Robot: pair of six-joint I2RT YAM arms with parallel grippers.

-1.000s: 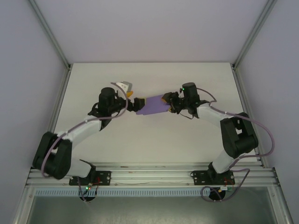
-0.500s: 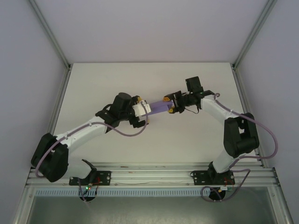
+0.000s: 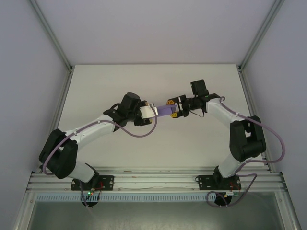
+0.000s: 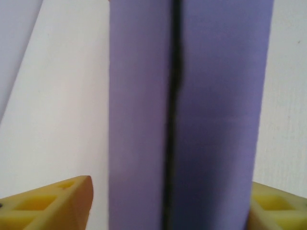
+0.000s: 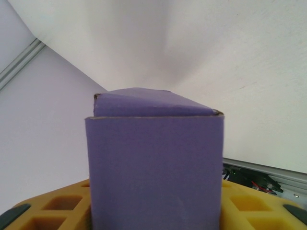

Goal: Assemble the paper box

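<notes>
Right wrist view puts the right gripper [image 5: 154,201] first. Its yellow fingers [image 5: 53,208] sit tight against both sides of the paper box [image 5: 153,163], so this pincer is clamped on the card. At the far end of the box a flap lies folded over, with its corners standing slightly proud of the walls.

In the left wrist view the left gripper [image 4: 172,206] has its jaws apart, straddling the same box. One pad touches the purple edge, while the other pad [image 4: 53,203] stands off with a strip of white showing between it and the card. A dark slit runs the length of the panel facing this camera, where two edges meet without sealing.

From the top external view the box [image 3: 162,110] is a narrow purple bar bridging the two grippers, the left one [image 3: 149,114] at one end and the right one [image 3: 173,109] at the other. It is above the middle of the white table [image 3: 158,81]. Whether it clears the surface I cannot tell.

I judge the card is already formed into a cuboid and the step in hand is closing it up, with the right arm acting as the anchor. The next move probably calls for the left jaws to come in squarely across the slit. The squeeze must be light, since thin card would buckle or spring open under a hard or skewed one.
</notes>
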